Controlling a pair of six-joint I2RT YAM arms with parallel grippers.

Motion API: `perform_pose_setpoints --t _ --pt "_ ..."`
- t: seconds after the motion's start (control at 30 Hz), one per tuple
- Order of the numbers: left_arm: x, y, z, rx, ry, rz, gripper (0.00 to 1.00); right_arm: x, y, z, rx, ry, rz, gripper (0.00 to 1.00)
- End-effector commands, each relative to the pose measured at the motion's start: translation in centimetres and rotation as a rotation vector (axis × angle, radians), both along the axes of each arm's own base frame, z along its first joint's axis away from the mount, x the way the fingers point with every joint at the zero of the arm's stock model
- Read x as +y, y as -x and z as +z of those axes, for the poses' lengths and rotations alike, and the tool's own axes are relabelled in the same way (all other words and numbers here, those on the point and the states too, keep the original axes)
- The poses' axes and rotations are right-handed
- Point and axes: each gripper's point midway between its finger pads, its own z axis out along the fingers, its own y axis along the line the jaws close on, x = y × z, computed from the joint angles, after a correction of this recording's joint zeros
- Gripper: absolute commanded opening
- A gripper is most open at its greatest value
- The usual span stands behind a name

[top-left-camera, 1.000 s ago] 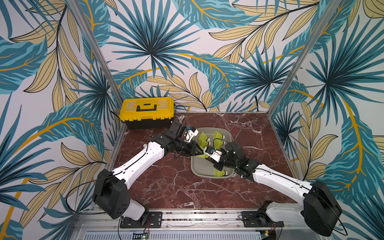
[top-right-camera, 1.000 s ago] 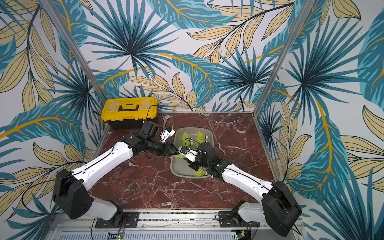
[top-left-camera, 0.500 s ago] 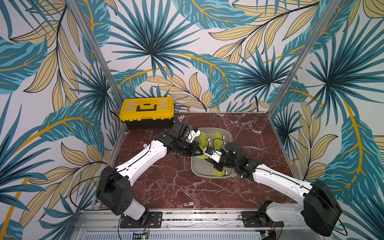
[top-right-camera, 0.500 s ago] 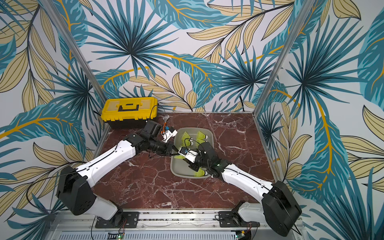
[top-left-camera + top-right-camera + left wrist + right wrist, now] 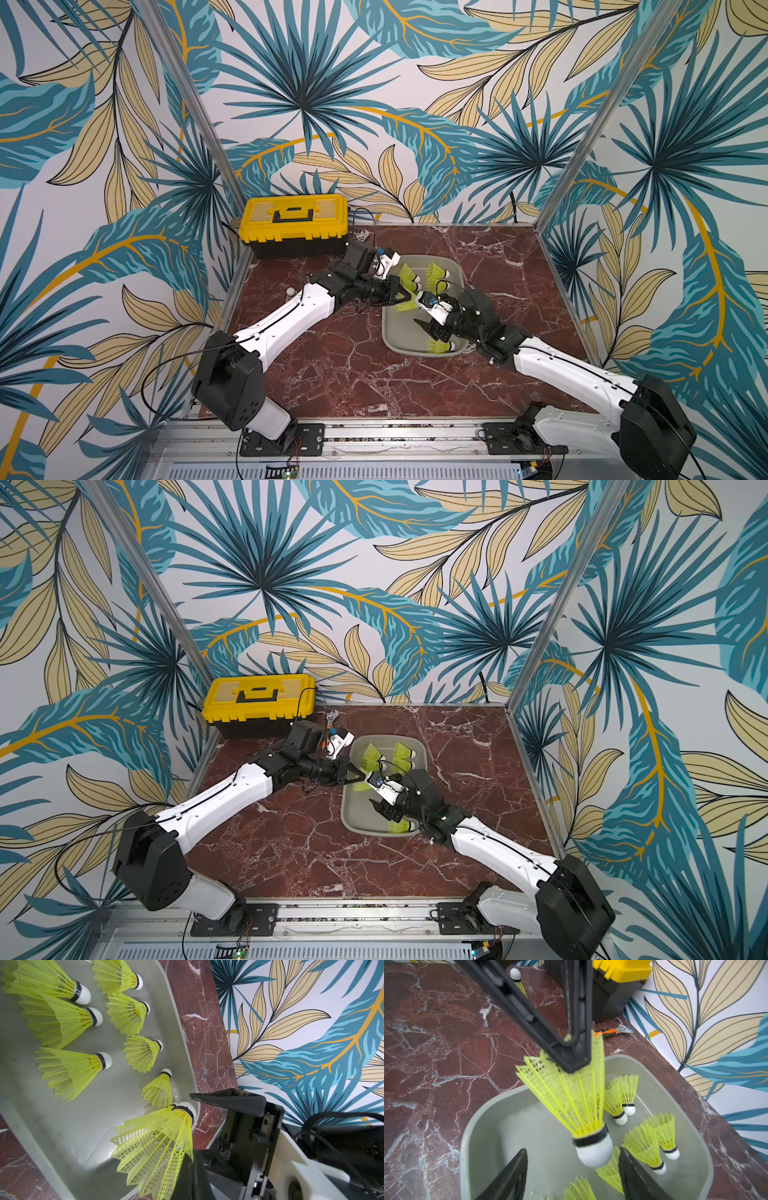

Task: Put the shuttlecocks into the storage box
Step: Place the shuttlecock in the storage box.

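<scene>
- Left gripper [image 5: 572, 1059]: fingers pinched together on the skirt rim of the held shuttlecock [image 5: 571, 1101].
- Held shuttlecock hangs white tip down, slightly tilted, above the storage box [image 5: 465, 1147].
- Right gripper [image 5: 424, 327]: jaws stand apart and grip nothing. In the right wrist view its 2 fingers [image 5: 510, 1176] flank the space just under the hanging white tip. No contact seen.
- Both top views: the 2 grippers are close together over the middle of the box. The left arm reaches in from the toolbox side, the right arm from the near right.
- Storage box: grey, shallow, rounded corners. It sits on the red marble table [image 5: 332, 365], right of centre.
- Inside the box: the left wrist view shows 7 shuttlecocks [image 5: 68, 1068] lying on their sides on the floor, apart from the held one.
- 1 stray shuttlecock [image 5: 516, 976] lies outside on the table, on the toolbox side of the box, partly hidden behind a left finger. In a top view only its white tip [image 5: 291, 291] shows, beside the left arm.
- Yellow-lidded toolbox [image 5: 295, 224]: back left corner, lid down.
- Orange-handled wrench [image 5: 614, 1031]: on the table by the back wall, between toolbox and storage box.
</scene>
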Motion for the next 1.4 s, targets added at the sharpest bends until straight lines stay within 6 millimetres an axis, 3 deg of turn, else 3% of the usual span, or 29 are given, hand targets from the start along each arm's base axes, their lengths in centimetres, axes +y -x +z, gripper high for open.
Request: perform_pose_setpoints --t 0.0,0.23,0.4,0.9,1.37 --pt "0.0 -0.9 0.0 -0.021 0.025 0.059 0.0 -1.8 -0.3 0.6 -0.043 -0.038 -0.112 0.71" --pt "-0.6 -1.1 -2.5 0.029 0.028 0.072 0.0 -4.4 0.6 1.8 -0.077 -0.11 -0.225 0.72" --pt "-1.4 -0.6 -5.4 0.083 -0.007 0.048 0.0 -5.5 1.1 2.5 -0.091 -0.133 -0.262 0.73" --pt "-0.8 -1.8 -11.3 0.106 -0.162 0.089 0.0 -6.4 1.6 1.8 -0.077 -0.141 -0.298 0.73" --pt "-0.4 -2.3 -12.8 0.116 -0.21 0.107 0.0 -6.6 1.5 0.9 -0.059 -0.129 -0.31 0.73"
